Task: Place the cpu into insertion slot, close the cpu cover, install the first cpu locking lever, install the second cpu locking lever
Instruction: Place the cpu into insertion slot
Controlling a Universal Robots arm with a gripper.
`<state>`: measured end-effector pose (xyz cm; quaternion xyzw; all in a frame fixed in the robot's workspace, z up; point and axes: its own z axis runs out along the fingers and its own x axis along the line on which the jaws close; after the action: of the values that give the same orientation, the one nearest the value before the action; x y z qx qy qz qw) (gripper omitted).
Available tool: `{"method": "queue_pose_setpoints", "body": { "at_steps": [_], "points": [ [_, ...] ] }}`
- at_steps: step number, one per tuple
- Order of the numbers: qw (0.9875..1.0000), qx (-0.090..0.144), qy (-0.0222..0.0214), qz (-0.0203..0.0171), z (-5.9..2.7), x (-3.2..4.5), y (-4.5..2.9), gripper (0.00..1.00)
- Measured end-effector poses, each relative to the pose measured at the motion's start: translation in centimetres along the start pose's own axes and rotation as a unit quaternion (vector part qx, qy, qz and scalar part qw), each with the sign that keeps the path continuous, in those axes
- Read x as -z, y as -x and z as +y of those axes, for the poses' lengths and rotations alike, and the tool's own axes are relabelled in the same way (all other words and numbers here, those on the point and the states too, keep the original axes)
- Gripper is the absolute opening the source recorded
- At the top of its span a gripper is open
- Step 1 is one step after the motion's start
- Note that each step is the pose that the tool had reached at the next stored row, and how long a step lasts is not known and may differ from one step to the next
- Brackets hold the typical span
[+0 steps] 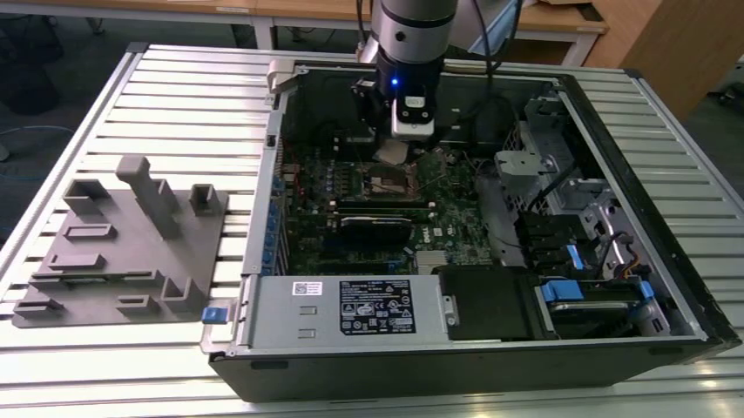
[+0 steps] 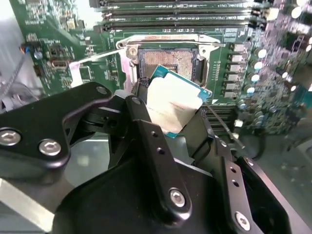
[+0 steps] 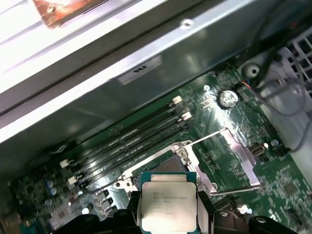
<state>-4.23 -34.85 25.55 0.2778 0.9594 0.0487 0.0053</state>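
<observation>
My gripper hangs inside the open computer case, shut on the cpu. The cpu is a flat square chip with a pale metal top. It sits between the black fingers in both wrist views, where the cpu is tilted a little above the board. Just beyond the cpu lies the insertion slot, a dark square socket with a silvery rim on green board; the socket looks empty. The cpu cover is swung open beside the insertion slot. Thin locking levers stand away from the socket.
Long black memory slots run beside the socket. The case wall, a power supply and a drive cage with blue tabs ring the board. A grey fixture block rests on the slatted table at the exterior view's left.
</observation>
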Motion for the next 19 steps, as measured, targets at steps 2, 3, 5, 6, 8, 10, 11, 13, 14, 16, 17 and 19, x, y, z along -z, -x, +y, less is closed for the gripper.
{"method": "queue_pose_setpoints", "body": {
  "at_steps": [2, 3, 5, 6, 8, 10, 11, 13, 14, 16, 17, 19],
  "points": [
    [0.9998, -0.019, 0.0003, -0.0018, 0.0, -0.02, 0.0, 0.54],
    [0.9996, -0.028, 0.0005, -0.0027, 0.0, -0.02, 0.0, 0.54],
    [0.9991, -0.042, 0.0007, -0.0041, 0.0, -0.03, 0.0, 0.54],
    [0.9991, -0.042, 0.0007, -0.0041, 0.0, -0.03, 0.0, 0.54],
    [0.9991, -0.043, 0.0007, -0.0041, 0.0, -0.03, 0.0, 0.54],
    [0.9991, -0.043, 0.0007, -0.0042, 0.0, -0.03, 0.0, 0.54],
    [0.9991, -0.043, 0.0007, -0.0042, 0.0, -0.03, 0.0, 0.54],
    [0.9989, -0.047, 0.0008, -0.0045, 0.0, -0.03, 0.0, 0.54],
    [0.9987, -0.05, 0.0009, -0.0049, 0.0, -0.04, 0.0, 0.54],
    [0.9983, -0.057, 0.0009, -0.0055, 0.0, -0.04, 0.0, 0.54],
    [0.9982, -0.059, 0.0009, -0.0057, 0.0, -0.04, 0.0, 0.54],
    [0.9981, -0.061, 0.001, -0.0059, 0.0, -0.04, 0.0, 0.54]
  ]
}}
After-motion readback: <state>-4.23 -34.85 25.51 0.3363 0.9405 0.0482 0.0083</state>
